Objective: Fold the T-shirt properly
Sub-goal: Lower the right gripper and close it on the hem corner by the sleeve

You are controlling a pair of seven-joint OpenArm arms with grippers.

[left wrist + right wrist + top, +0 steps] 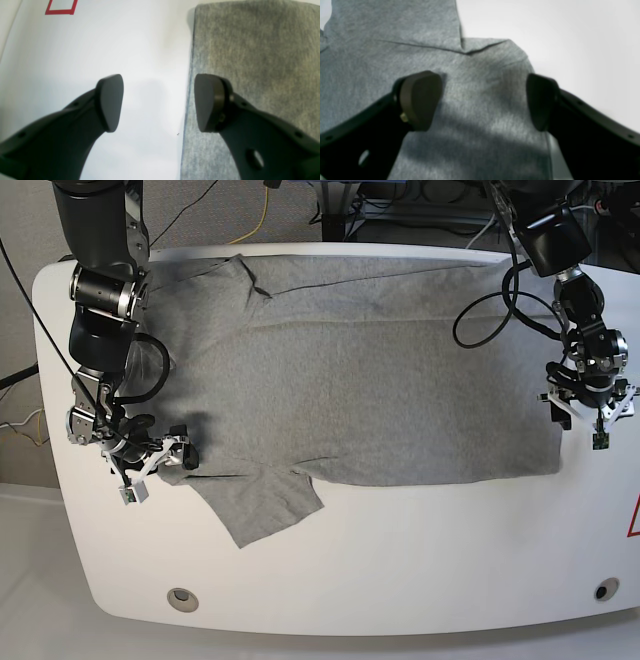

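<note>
The T-shirt (350,370) lies spread flat across the white table (400,570), far side already folded in, near sleeve (262,502) sticking out toward the front edge. The right gripper (150,458) hovers just over the sleeve-end cloth, jaws wide apart and empty, probably lined up to pinch that corner. The left gripper (592,408) straddles the hem edge at the other end, one pad over cloth, one over bare table, jaws also apart and empty, so it looks staged for an edge grab.
</note>
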